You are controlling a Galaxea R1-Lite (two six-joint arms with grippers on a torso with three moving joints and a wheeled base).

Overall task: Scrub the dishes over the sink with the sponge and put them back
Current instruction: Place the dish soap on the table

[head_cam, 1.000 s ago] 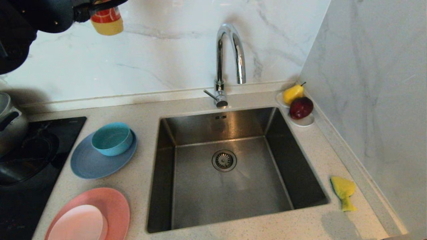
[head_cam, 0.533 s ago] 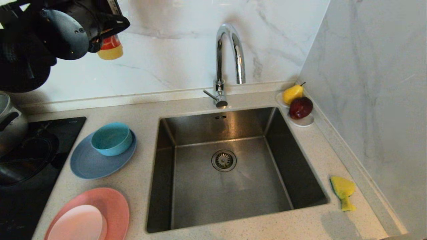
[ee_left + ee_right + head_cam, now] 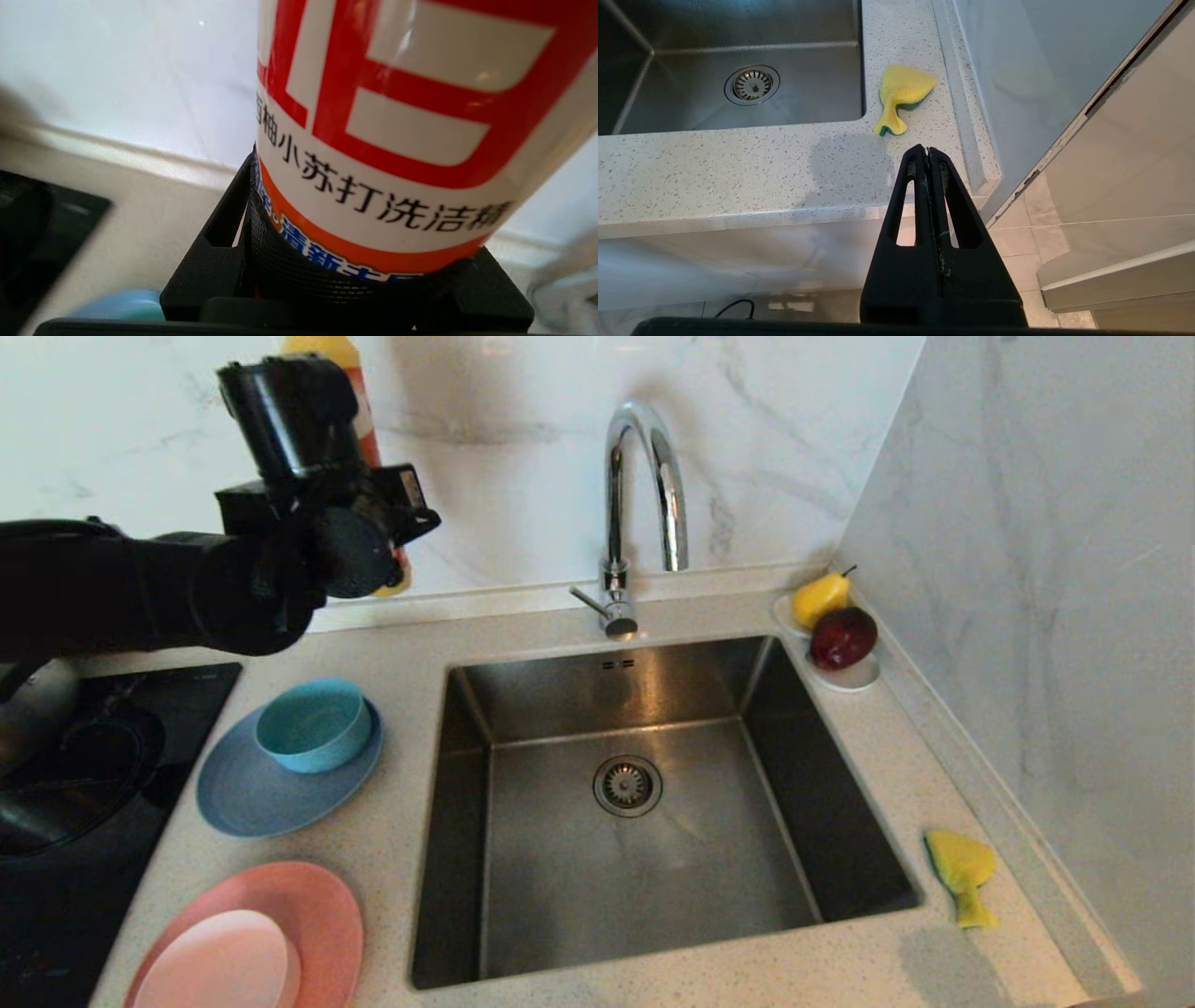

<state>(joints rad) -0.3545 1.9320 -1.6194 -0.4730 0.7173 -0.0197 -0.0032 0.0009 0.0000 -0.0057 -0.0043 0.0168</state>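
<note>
Four matte dishes are seen left of the square stainless-steel sink [image 3: 653,821] in the head view: a teal round bowl [image 3: 313,723] on a grey-blue plate [image 3: 252,793], a small pale pink dish [image 3: 224,961] on a large salmon-pink plate [image 3: 317,905]. The left gripper [image 3: 355,280] is shown clamped on a red-labelled detergent bottle [image 3: 402,116]. The right gripper [image 3: 927,151], fingers pressed together, is viewed near the bent yellow sponge [image 3: 901,95] on the speckled countertop [image 3: 714,172].

Dishes [image 3: 280,775] lie left of the sink [image 3: 644,803], sponge [image 3: 962,873] right of it.
</note>
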